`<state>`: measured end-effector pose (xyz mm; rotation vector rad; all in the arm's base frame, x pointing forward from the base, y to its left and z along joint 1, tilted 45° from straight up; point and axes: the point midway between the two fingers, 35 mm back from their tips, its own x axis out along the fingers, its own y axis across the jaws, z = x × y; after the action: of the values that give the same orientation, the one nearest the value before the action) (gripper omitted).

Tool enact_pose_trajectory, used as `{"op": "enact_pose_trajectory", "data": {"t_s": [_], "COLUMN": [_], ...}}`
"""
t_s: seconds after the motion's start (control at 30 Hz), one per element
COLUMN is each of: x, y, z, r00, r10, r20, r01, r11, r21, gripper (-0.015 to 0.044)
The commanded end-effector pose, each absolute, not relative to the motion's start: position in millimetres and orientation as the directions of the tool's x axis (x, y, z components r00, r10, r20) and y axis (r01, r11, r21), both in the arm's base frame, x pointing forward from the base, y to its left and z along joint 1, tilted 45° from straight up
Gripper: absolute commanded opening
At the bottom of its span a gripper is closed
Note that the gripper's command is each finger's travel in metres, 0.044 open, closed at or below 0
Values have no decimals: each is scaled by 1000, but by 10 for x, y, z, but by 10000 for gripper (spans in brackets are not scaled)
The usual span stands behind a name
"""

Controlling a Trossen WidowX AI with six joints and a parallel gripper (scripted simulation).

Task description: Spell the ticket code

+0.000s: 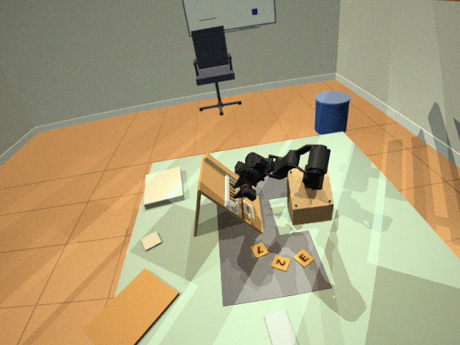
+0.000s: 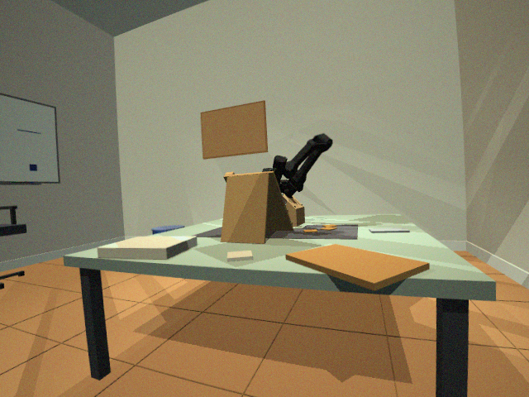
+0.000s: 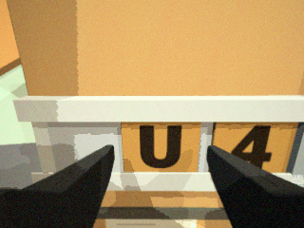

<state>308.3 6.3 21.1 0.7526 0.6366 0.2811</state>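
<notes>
The tilted wooden board carries the white letter rail. In the wrist view, a U tile sits in the rail, with a 4 tile to its right across a narrow gap. Bare rail shows left of U. My gripper is open, its fingers either side of U with slim gaps. The ticket is below the rail, its print unreadable. A 7 tile, a 2 tile and an E or 3 tile lie on the mat.
The grey mat lies before the board. Behind the board are a thick pale block, a small pale block and an orange slab overhanging the table edge. A white flat piece lies beyond the mat.
</notes>
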Motion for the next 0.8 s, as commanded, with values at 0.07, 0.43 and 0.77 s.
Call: {"op": "enact_pose_trajectory", "data": {"t_s": [0.07,0.43,0.77], "x": [3048,3005,2969], "y": [46,-6,-43], "z": [224,232,248], "r00": [776,776,776], "r10": [457,457,457], "r20": [-435,-435,-436], "r01": [-19,-19,-18], "r11": [706,706,706], "r21": [708,708,708], "gripper": [295,295,295]}}
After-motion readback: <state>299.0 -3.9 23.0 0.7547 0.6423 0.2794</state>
